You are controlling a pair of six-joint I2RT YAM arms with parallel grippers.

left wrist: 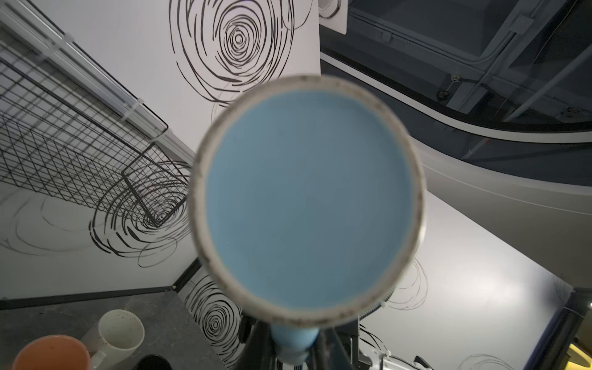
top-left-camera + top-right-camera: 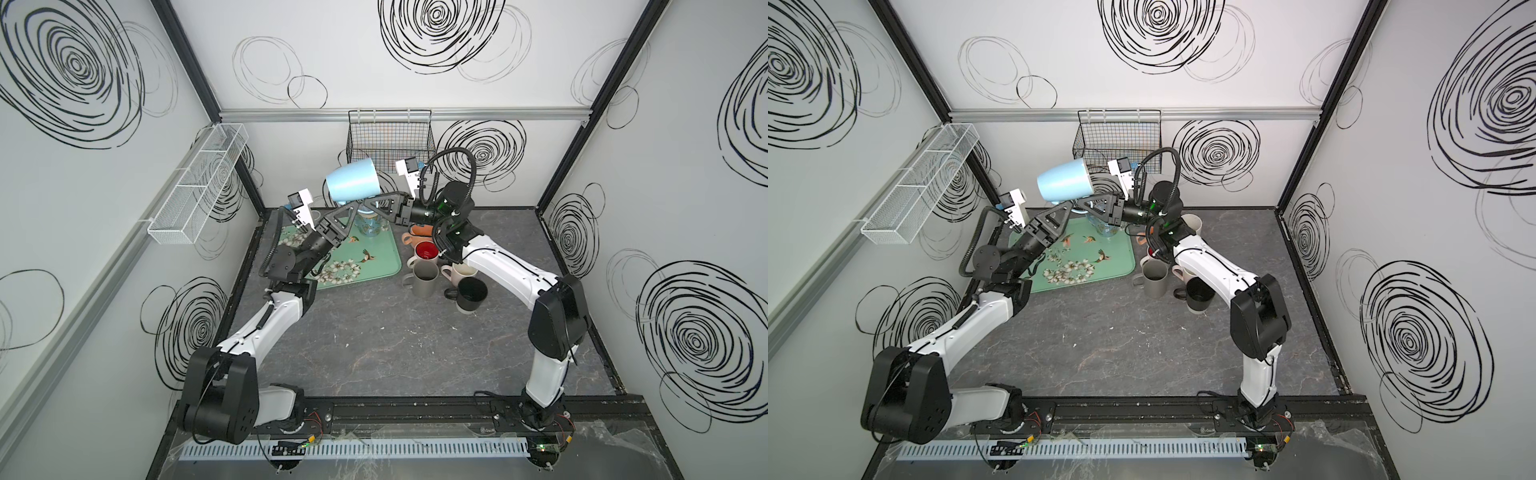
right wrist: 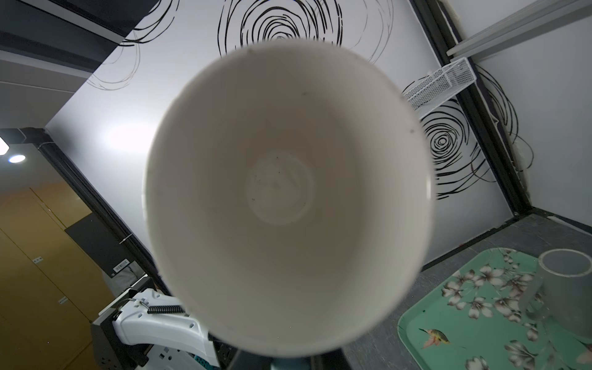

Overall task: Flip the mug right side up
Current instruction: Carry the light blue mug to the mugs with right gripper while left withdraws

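Note:
The light blue mug hangs on its side in the air above the tray's far end. Its base faces left, its mouth faces right and its handle points down. My left gripper comes up from the left and is shut on the handle. My right gripper comes from the right and is shut on the same handle. The left wrist view shows the mug's blue base, with the handle between dark fingers. The mug's white inside fills the right wrist view.
A green flowered tray lies below with a glass mug on it. To its right stand upright mugs: red-lined, grey, cream, black. A wire basket hangs on the back wall and a white mesh shelf on the left wall.

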